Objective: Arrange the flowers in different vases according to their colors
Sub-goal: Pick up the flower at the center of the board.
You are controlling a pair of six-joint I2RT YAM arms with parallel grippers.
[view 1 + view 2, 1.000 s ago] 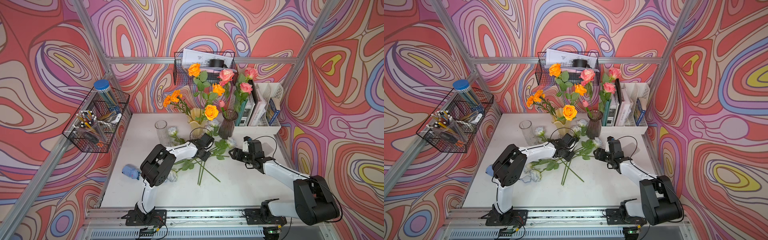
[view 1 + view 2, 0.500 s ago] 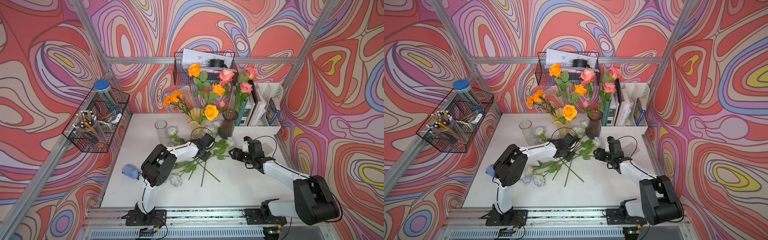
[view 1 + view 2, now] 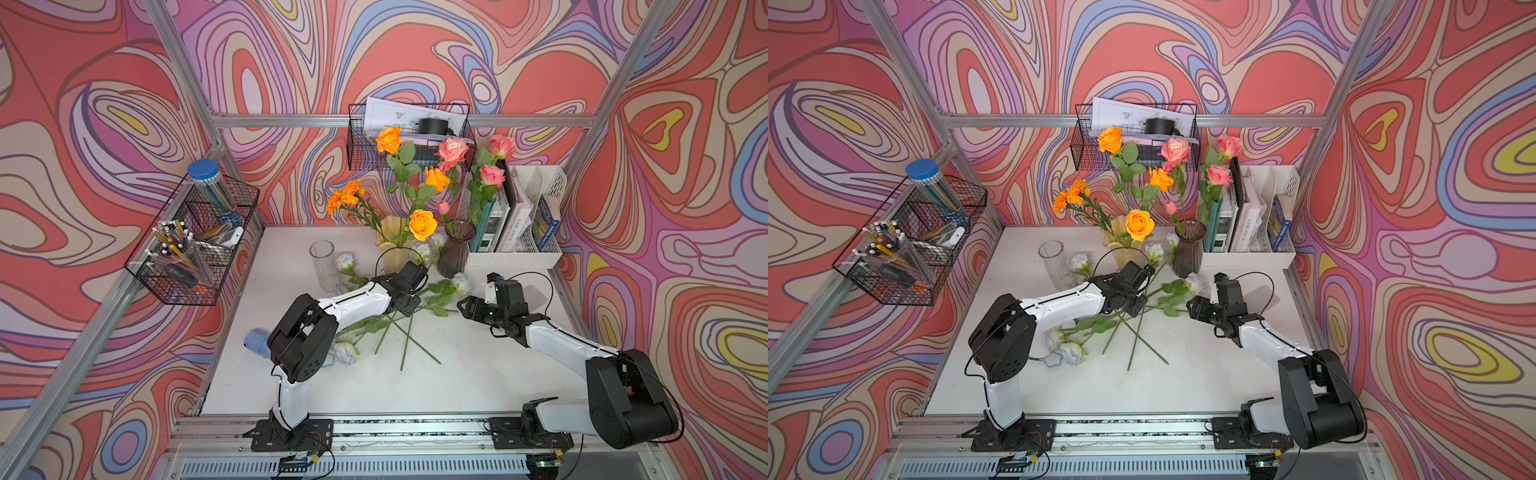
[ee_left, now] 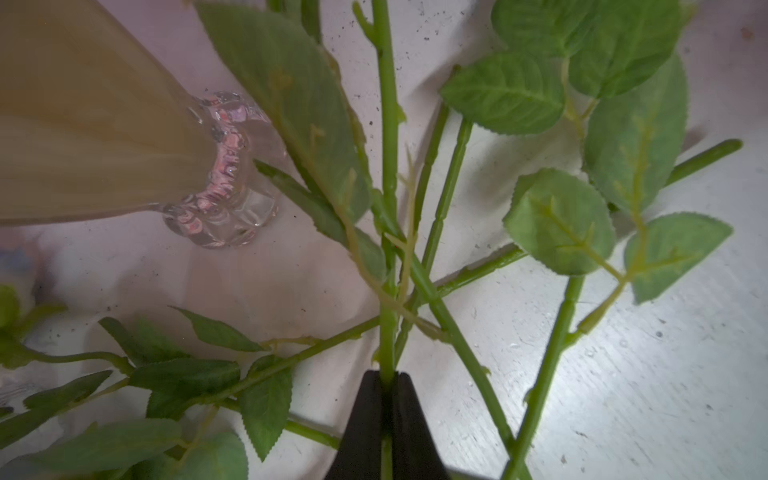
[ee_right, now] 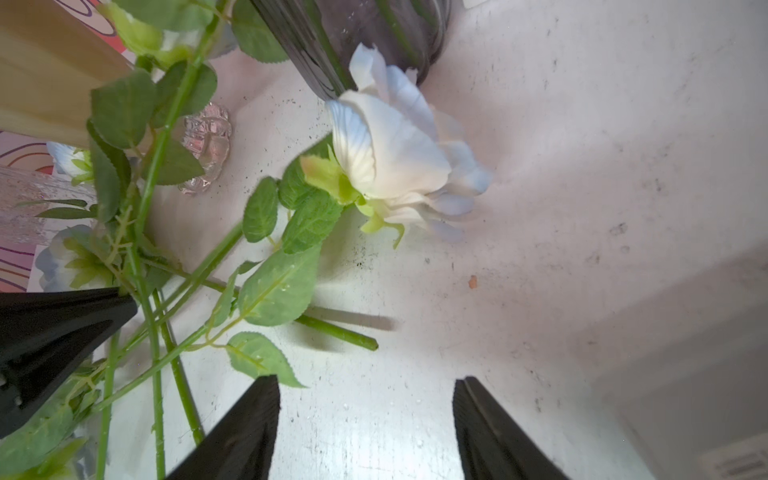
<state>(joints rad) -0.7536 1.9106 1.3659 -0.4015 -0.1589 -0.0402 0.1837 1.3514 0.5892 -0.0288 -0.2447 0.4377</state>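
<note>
Left wrist view: the left gripper (image 4: 386,380) was clamped on a single green stem (image 4: 389,174), which ran straight out from between the tips of its closed jaws. Several loose stems crossed just ahead of it on the white table (image 4: 623,374). The clear foot of the yellow vase (image 4: 83,124) stood just beside that tangle.

In the right wrist view, the right gripper (image 5: 365,380) hung with its jaws wide apart and only bare tabletop between them. A white rose (image 5: 390,153) lay on its side ahead of the fingertips, clear of them, with its bloom at the base of the purple vase (image 5: 332,37).

In a top view, orange flowers (image 3: 422,224) filled the yellow vase and pink roses (image 3: 453,149) the purple one. The clear vase (image 3: 324,266) stood upright to the left gripper's left.
</note>
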